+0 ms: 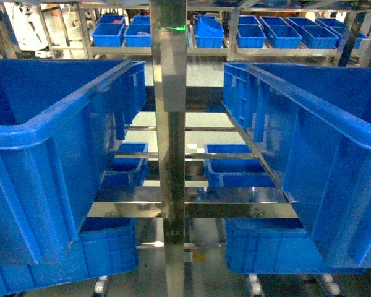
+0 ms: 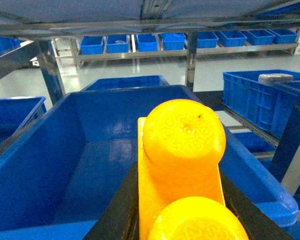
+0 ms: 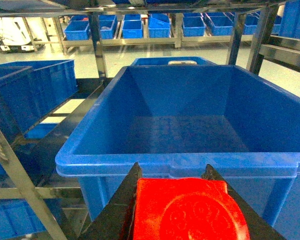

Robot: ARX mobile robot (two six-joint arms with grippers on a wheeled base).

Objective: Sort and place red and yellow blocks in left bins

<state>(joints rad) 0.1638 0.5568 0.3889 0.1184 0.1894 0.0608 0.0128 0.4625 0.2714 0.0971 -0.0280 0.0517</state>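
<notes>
Left gripper (image 2: pixel 182 210) clamped the yellow block (image 2: pixel 182 165) over the left bin (image 2: pixel 35 150), right gripper (image 3: pixel 182 200) pinched the red block (image 3: pixel 187 210) at 6 o'clock of the right bin (image 3: pixel 180 162); both likely light, rigid, slick, best held by flat sides.

Head faces the rack (image 1: pixel 171 154); wrist cameras overlook blue bins (image 3: pixel 180 160).

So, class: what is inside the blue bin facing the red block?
The bin shows only its bare floor and walls. Its near inside wall is hidden by the rim. The red block sits outside, in the right pincer.
</notes>
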